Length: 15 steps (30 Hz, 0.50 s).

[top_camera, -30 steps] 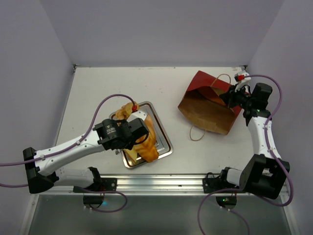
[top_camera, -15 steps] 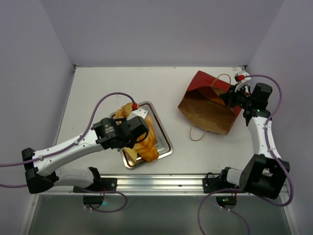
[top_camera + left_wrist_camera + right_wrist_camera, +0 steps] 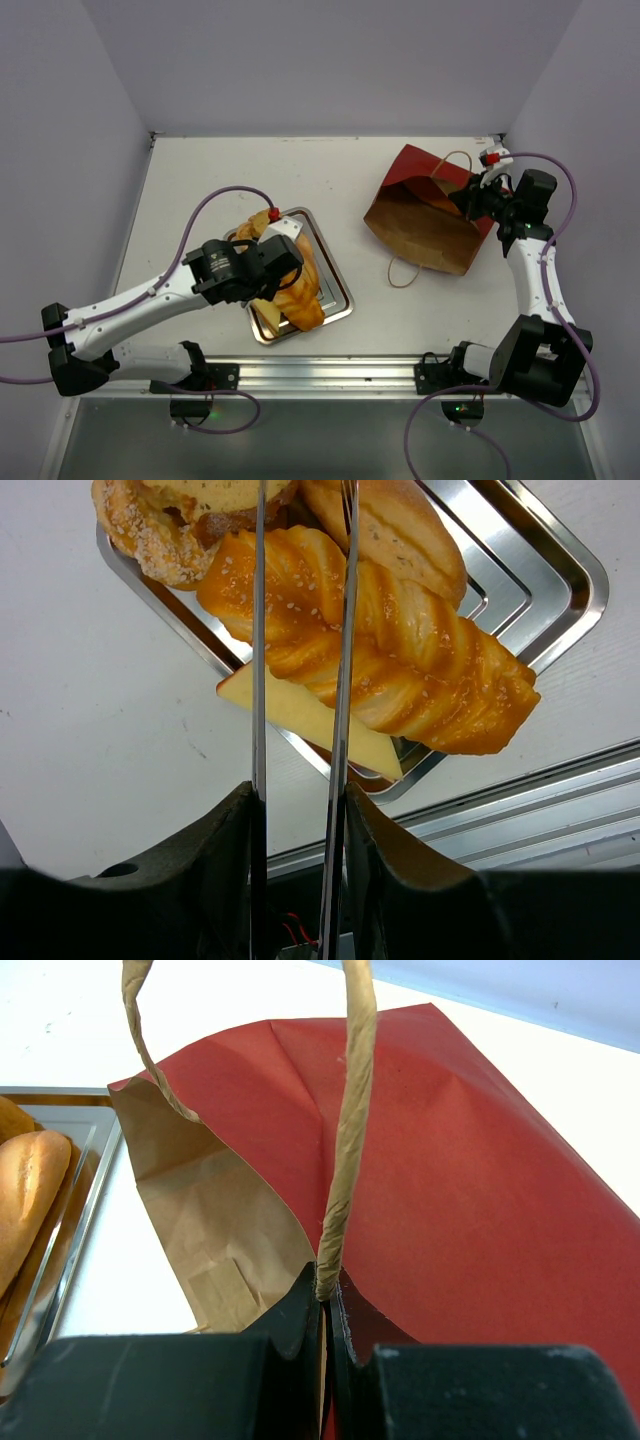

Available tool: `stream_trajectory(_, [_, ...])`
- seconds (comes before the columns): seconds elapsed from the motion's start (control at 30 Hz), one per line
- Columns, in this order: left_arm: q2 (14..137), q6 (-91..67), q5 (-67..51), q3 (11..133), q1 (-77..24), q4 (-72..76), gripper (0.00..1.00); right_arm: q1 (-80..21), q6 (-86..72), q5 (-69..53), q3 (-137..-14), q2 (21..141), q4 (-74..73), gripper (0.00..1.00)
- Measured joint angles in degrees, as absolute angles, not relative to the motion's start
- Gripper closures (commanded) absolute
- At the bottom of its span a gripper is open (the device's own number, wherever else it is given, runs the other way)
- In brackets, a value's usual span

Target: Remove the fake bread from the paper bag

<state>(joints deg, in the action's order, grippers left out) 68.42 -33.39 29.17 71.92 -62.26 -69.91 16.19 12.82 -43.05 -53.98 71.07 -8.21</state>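
Observation:
The fake bread lies on the silver tray [image 3: 341, 292]: a braided loaf [image 3: 400, 650], a pale yellow wedge [image 3: 300, 715] under it, a seeded roll [image 3: 150, 530] and a baguette [image 3: 400, 530]. My left gripper [image 3: 292, 272] hovers over the tray, holding metal tongs. Their two thin arms [image 3: 258, 680] cross in front of the loaf with nothing between them. The paper bag [image 3: 425, 215], red outside and brown inside, lies on its side at the right with its mouth toward the tray. My right gripper [image 3: 327, 1295] is shut on the bag's tan string handle [image 3: 345, 1130]. No bread shows inside the bag.
The bag's second handle [image 3: 402, 272] loops out onto the table near the bag's mouth. A metal rail [image 3: 330, 372] runs along the near edge between the arm bases. Walls close in the table at the back and both sides.
My left arm has risen a little over the tray, its fingers at the same spread. The right arm and the bag have not moved.

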Motion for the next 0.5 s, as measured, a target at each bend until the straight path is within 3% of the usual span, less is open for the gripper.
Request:
stream_trajectory(0.33, [66.06,-33.08,28.75,74.15,-62.26,-68.12,0.60,16.19,12.82,-43.05,-53.98,71.07,-8.21,0.97])
stream_trajectory(0.5, [63.33,-31.92,22.65,73.58,-62.26,-61.14,0.60,16.19,12.82,-43.05,-53.98,71.07,-8.21,0.97])
